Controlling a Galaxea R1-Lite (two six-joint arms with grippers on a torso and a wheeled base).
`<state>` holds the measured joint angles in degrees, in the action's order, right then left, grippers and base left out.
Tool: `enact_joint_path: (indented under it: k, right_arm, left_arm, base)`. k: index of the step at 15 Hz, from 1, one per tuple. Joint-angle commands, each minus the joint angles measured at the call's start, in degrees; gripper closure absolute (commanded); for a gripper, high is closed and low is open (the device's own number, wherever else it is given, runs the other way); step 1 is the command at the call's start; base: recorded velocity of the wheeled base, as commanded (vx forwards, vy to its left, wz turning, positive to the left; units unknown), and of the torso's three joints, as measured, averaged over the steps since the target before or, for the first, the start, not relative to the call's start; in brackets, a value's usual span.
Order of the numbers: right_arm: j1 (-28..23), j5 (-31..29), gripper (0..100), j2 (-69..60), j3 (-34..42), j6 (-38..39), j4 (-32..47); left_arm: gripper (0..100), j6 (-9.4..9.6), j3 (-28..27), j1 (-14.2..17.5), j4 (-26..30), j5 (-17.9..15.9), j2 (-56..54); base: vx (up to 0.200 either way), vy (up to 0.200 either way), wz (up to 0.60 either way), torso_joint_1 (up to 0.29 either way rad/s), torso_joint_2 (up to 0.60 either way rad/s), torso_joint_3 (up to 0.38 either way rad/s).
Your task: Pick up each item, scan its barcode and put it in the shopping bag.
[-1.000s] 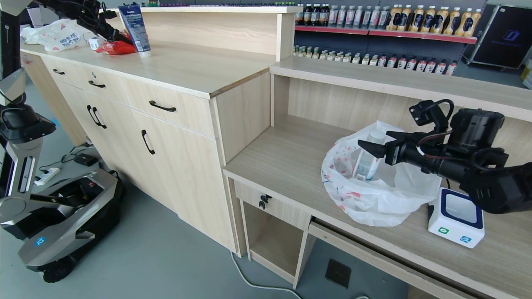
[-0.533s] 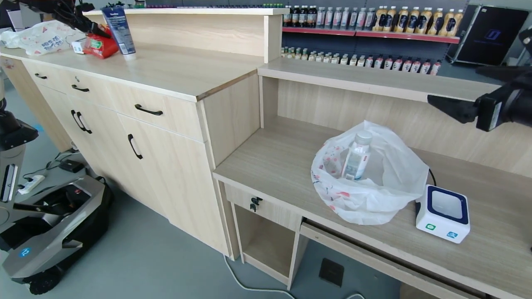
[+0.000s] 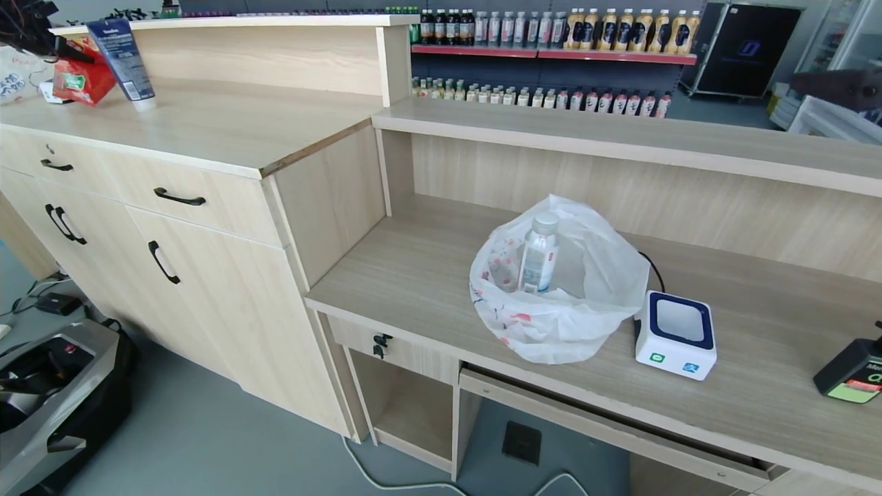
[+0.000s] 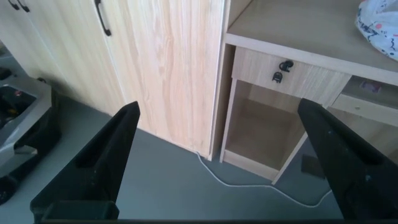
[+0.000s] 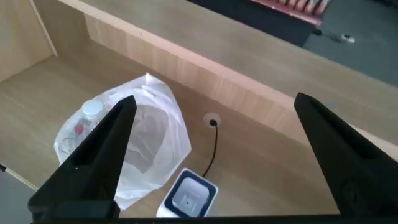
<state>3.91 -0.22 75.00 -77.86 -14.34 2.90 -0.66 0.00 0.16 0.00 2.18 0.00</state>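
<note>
far left on the upper surface (image 3: 207, 117) sit a red packet (image 3: 83, 79) and a blue tube (image 3: 124, 62), likely light and squashy; i'd pinch the tube near its stiffer cap. the bottle (image 3: 539, 255) stands in the bag (image 3: 558, 317). left claw (image 4: 217, 112) and right claw (image 5: 216, 102) gape wide, empty.

Light wood desk (image 3: 427, 275) with raised rear ledge (image 3: 620, 138); small drawer (image 3: 400, 350) and open compartment (image 3: 413, 406) beneath. Taller cabinet (image 3: 227, 289) adjoins it, fitted with black handles (image 3: 179, 198). Grey floor (image 3: 207, 441). Red-edged shelves (image 3: 551, 54) of bottles stand behind.
</note>
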Motion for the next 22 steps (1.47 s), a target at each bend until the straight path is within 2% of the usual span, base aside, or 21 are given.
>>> enact_joint_path:
  k: [1,2,4,11,18,22]
  right_arm:
    - [0.04,-4.26,0,-5.39,0.25,5.46,7.82]
    - [0.04,-5.32,0,-7.06,2.28,7.39,10.28]
    - [-0.05,-6.37,0,-9.08,6.05,8.18,10.19]
    - [-1.80,-6.72,0,-11.80,10.10,9.24,10.11]
    - [-1.80,-6.81,0,-11.89,11.42,10.29,10.19]
    - [-1.80,-6.72,0,-12.59,12.03,9.94,9.93]
  left_arm:
    - [0,-0.04,0.00,0.02,0.00,0.02,0.00]
    - [0,-0.04,0.00,0.02,0.00,0.02,0.00]
    - [0,-0.04,0.00,-0.07,0.00,0.02,0.00]
    - [0,-0.04,0.00,0.02,0.00,0.02,0.00]
    - [0,-0.13,0.00,0.02,0.00,0.10,0.00]
    - [0,0.04,0.00,0.02,0.00,0.10,0.00]
  base:
    - [0.000,0.000,0.00,0.000,0.00,0.000]
    - [0.000,0.000,0.00,0.000,0.00,0.000]
    - [0.000,0.000,0.00,0.000,0.00,0.000]
    - [0.000,0.000,0.00,0.000,0.00,0.000]
    - [0.200,0.000,0.00,0.003,0.00,0.004]
    - [-0.050,0.000,0.00,0.005,0.00,-0.002]
